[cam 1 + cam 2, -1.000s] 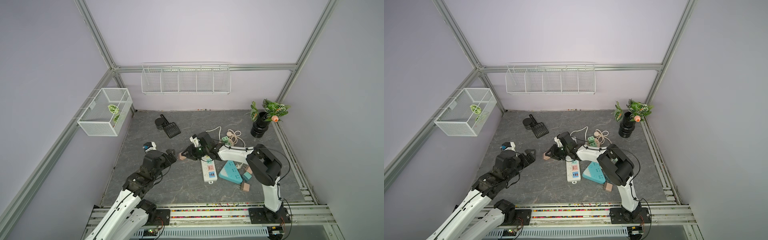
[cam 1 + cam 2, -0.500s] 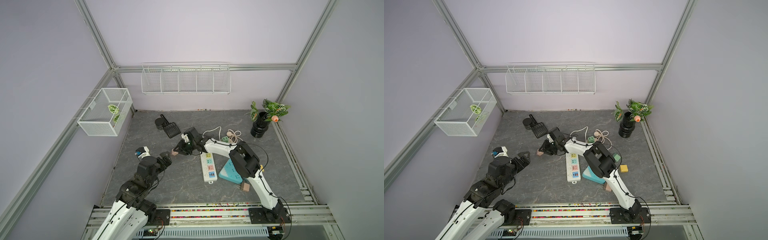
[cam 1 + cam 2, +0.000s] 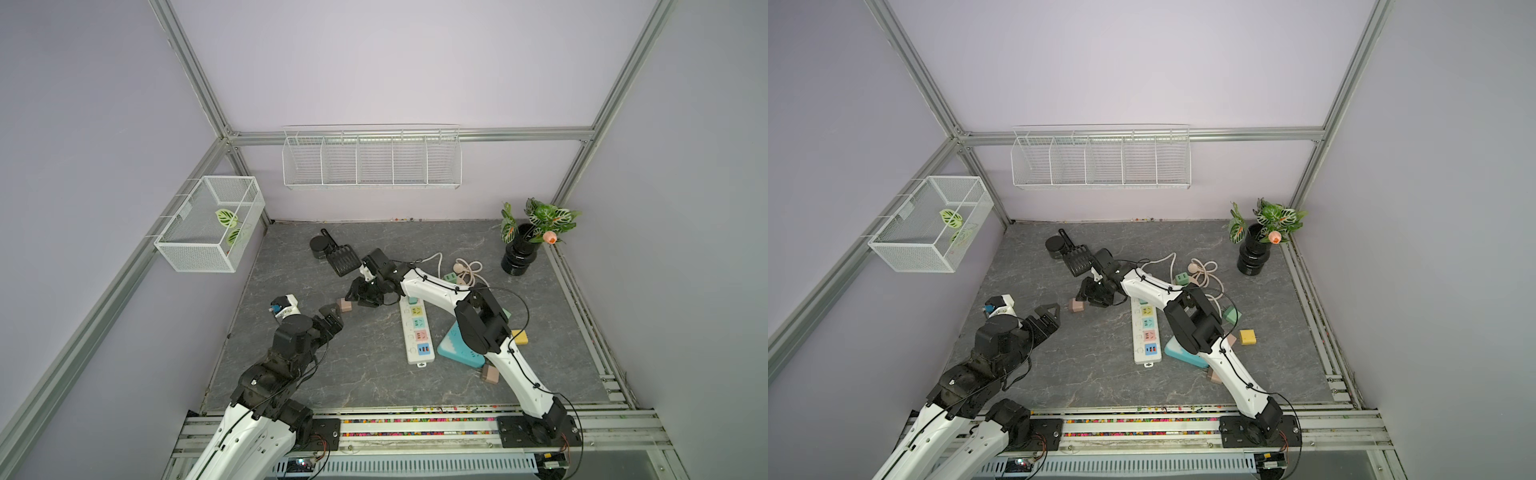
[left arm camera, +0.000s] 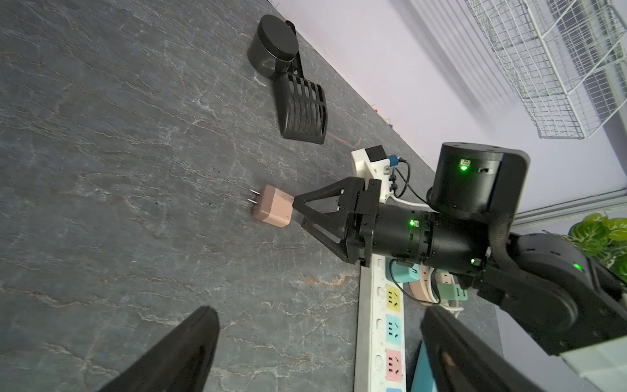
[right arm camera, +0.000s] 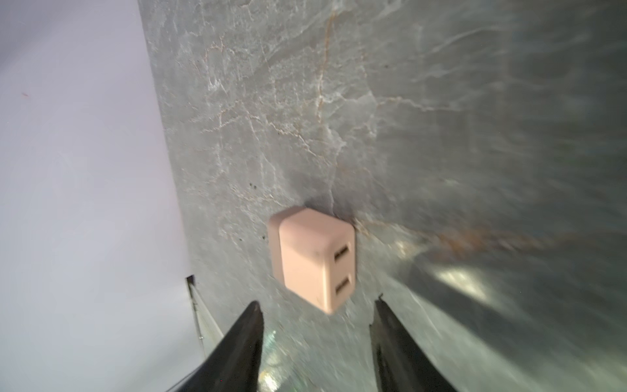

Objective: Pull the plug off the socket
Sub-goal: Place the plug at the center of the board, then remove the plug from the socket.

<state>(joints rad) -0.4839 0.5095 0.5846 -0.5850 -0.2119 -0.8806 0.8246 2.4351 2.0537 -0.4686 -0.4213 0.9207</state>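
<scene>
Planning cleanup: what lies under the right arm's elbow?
A teal power strip; only one side of it shows. The right arm covers the rest, so whether anything is plugged in cannot be seen.

L gripper (image 4: 319,314) wide open; R gripper (image 4: 298,213) parted, arm extended.

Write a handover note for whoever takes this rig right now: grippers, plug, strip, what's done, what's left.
Right gripper: open, empty, tips at the USB end of the pink plug.
Left gripper: open, empty, hovering over the table.
Pink plug: lying on the table, prongs bare, apart from the white power strip.
Done: that plug is out of its socket.
Left: back the right arm off; a teal plug looks still seated at the strip's far end.
</scene>
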